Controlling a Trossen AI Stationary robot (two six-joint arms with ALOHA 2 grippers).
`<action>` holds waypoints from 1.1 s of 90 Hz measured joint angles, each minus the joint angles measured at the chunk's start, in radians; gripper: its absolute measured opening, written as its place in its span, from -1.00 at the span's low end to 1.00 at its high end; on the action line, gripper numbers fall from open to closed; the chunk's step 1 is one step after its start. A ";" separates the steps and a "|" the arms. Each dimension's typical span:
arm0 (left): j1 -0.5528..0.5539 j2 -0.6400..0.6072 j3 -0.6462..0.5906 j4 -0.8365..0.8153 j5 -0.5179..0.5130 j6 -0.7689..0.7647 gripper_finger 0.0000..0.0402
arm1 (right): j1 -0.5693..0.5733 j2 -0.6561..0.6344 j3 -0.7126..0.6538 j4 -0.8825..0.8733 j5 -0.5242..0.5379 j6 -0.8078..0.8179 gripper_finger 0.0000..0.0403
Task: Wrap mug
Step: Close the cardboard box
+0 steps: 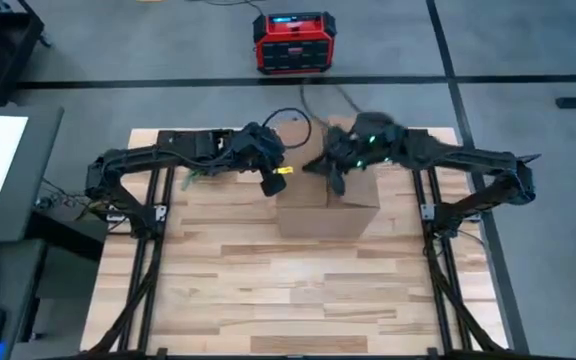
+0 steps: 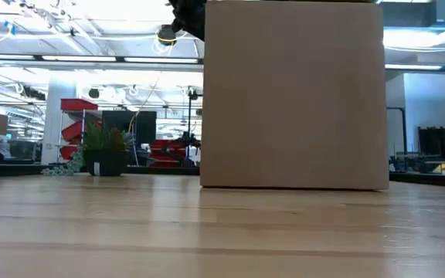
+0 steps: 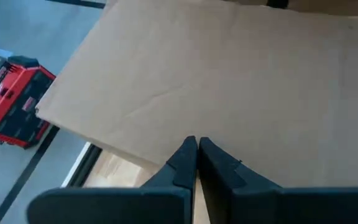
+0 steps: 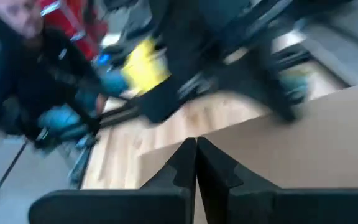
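- A brown cardboard box stands on the wooden counter (image 1: 268,290); from above, both arms reach over its far edge.
- Low down, the box (image 2: 292,93) stands tall.
- Left end effector (image 3: 196,149) is pinched closed, above the box.
- Right end effector (image 4: 196,149) is closed too.

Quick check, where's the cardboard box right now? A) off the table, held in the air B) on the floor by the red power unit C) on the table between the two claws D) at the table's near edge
C: the cardboard box sits on the table toward its far side, with the left claw and right claw at its top.
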 joint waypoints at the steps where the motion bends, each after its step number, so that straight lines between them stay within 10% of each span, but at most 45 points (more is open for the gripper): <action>1: 0.000 0.000 0.000 0.000 0.001 0.000 -1.00 | -0.005 -0.003 0.000 -0.003 0.000 -0.001 -1.00; 99: -0.044 -0.017 0.175 -0.045 0.156 -0.055 -1.00 | -0.020 0.012 -0.129 -0.070 -0.017 -0.082 -1.00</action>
